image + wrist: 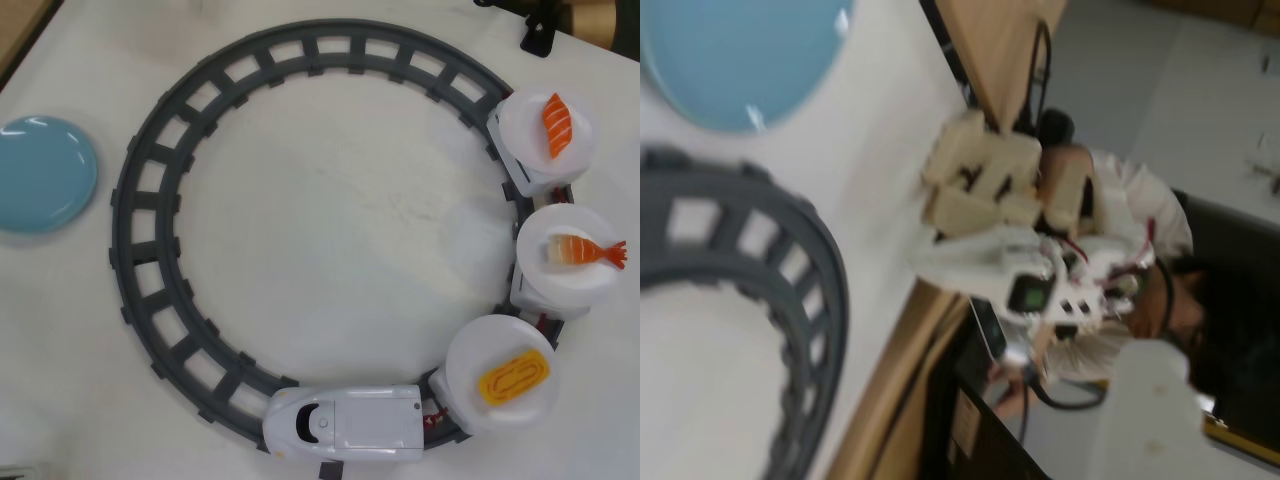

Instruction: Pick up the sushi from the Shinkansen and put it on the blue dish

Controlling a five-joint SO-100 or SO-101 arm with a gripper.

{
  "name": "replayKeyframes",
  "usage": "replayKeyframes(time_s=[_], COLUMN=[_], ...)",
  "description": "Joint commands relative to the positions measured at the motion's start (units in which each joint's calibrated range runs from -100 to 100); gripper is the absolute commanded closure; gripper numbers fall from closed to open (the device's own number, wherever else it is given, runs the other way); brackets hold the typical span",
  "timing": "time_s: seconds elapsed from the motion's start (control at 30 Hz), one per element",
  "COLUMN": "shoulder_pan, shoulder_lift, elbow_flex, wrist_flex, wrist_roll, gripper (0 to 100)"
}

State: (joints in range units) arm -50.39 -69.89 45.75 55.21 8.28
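White tabletop below: egg sushi (514, 377) sits lower right on the train (345, 423), long axis tilted; my gripper's unseen, grip unknown.

Your table (330, 230) has a white, faintly mottled top under even, soft light with pale glare patches. At its far left corner in the overhead view, a strip of wood-toned surface (22, 30) shows beyond the edge. In the blurred wrist view you can see the table's wooden edge (895, 385) and a pale grey floor (1120, 60) past it.
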Motion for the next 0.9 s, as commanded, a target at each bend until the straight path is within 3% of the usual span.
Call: replayKeyframes(time_s=[0.0,0.43,0.87], shoulder_pan=[2.50,13.33,34.54], shoulder_lift=[9.21,31.35,33.84], elbow_flex=[-13.28,-33.93,-37.99], wrist_flex=[-0.56,9.89,11.41], wrist_roll=[2.86,14.37,30.37], gripper=[84,84,84])
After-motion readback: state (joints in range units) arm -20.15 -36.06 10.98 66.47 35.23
